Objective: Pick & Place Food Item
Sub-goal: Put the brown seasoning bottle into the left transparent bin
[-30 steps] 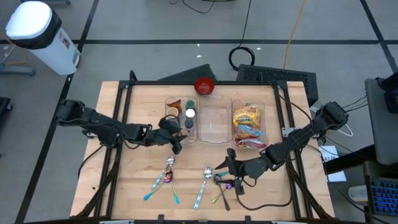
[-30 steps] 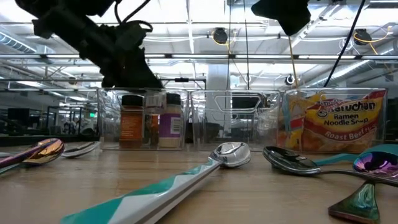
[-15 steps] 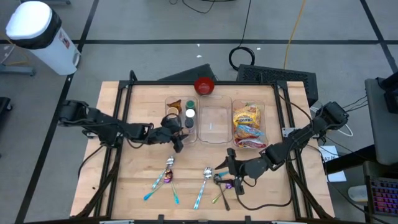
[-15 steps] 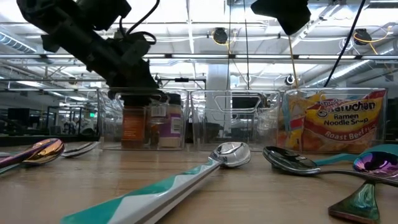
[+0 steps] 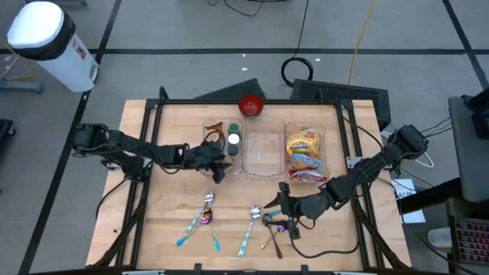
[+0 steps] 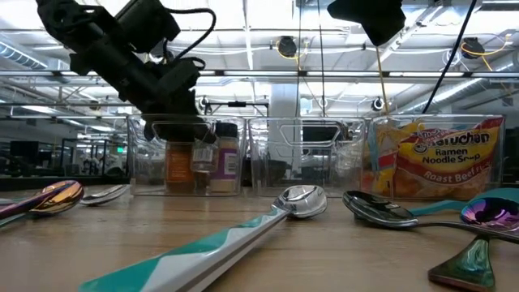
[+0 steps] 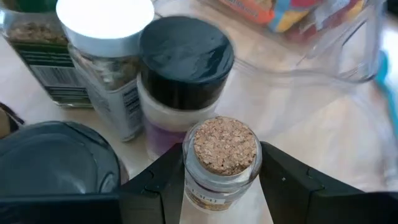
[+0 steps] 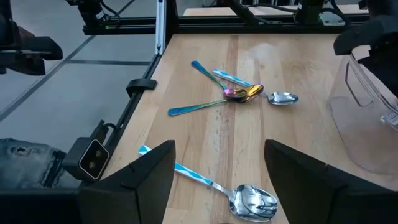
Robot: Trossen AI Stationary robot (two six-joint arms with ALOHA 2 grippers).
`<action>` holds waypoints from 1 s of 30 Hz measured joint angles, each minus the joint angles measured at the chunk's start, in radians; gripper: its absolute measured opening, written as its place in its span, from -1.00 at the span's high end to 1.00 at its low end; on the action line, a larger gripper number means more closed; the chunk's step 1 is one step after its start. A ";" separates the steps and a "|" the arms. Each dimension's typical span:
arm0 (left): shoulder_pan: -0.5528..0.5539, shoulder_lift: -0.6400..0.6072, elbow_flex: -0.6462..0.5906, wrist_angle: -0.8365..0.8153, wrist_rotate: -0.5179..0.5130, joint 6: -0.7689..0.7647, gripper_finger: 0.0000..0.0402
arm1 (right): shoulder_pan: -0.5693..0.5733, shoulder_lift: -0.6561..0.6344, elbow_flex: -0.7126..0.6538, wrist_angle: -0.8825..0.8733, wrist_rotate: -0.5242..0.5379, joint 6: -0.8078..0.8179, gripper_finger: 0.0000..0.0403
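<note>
Wooden table (image 5: 176,191) carries three clear bins in a row: left bin (image 5: 221,149) with spice jars, empty middle bin (image 5: 263,153), right bin with ramen packs (image 5: 305,155). Left gripper (image 7: 221,180) is clamped on a cork-topped jar (image 7: 224,155) just above the left bin (beside the black-lidded jar (image 7: 184,62)). Right gripper (image 5: 284,208) hovers with jaws apart, holding nothing, over the spoons (image 5: 252,221) near the front edge.

Wooden table (image 5: 172,206): spoons (image 5: 206,215), clear bins (image 5: 263,153), probably a red bowl (image 5: 251,105).
</note>
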 joint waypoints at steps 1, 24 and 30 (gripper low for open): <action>0.008 0.001 0.000 -0.004 0.002 0.022 0.14 | 0.000 0.000 0.000 0.000 0.000 0.000 -0.18; 0.050 0.002 -0.002 -0.131 -0.020 0.004 -0.67 | 0.000 0.000 0.000 -0.003 0.000 0.000 -0.18; 0.050 -0.003 -0.002 -0.123 -0.022 -0.031 -0.87 | 0.000 0.000 0.000 -0.004 0.000 0.000 -0.18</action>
